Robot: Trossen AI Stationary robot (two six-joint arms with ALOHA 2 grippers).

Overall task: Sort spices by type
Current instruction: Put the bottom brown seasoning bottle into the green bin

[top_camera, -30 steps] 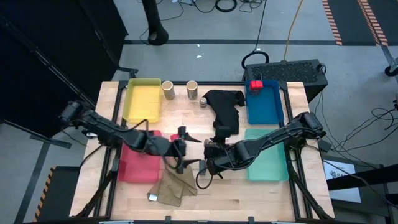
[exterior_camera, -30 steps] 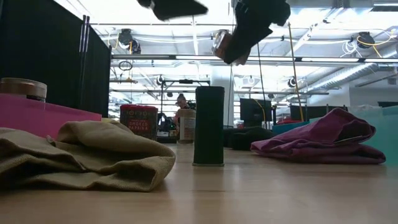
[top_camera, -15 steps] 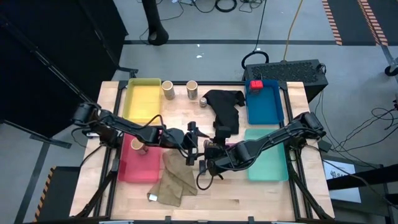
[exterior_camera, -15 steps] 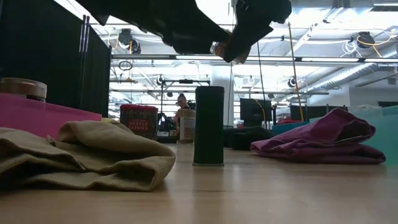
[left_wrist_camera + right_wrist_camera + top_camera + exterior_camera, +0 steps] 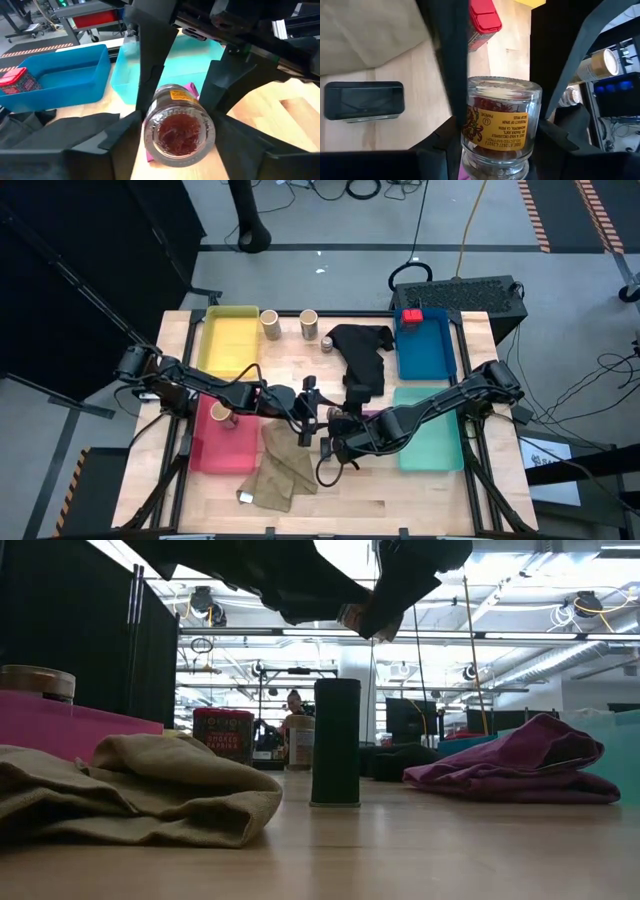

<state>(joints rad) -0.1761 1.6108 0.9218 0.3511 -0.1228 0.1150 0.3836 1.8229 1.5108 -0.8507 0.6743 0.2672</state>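
A small glass jar of red spice with a yellow label (image 5: pixel 500 120) is in the air above the table's middle (image 5: pixel 335 418), held by my right gripper (image 5: pixel 495 152). My left gripper (image 5: pixel 177 150) is open, its fingers on either side of the jar's base end (image 5: pixel 179 131). A dark block (image 5: pixel 336 742) stands upright on the table below. Two tan cylinders (image 5: pixel 271 326) (image 5: pixel 309 324) and a tiny grey jar (image 5: pixel 327 342) stand near the far edge. One red box (image 5: pixel 411 316) sits in the blue tray, and another (image 5: pixel 485 22) is on the table. My right gripper pinches the jar between its two fingers at the narrower neck end (image 5: pixel 492 162). The jar is lifted clear, high above the table and tilted (image 5: pixel 355 615). My left gripper: its fingers (image 5: pixel 115 145) stand close against the jar's base end, but I cannot tell whether they touch it.
Yellow tray (image 5: pixel 230 345) and blue tray (image 5: pixel 425 350) at the far side, red tray (image 5: pixel 222 448) and teal tray (image 5: pixel 430 435) nearer. Black cloth (image 5: pixel 360 360) in the middle, khaki cloth (image 5: pixel 285 472) near the front, purple cloth (image 5: pixel 520 772) beneath the right arm.
My left arm has swung from beside the red tray toward the table's right and brought its open gripper up to the jar, then stopped there. My right gripper has kept still with the jar.
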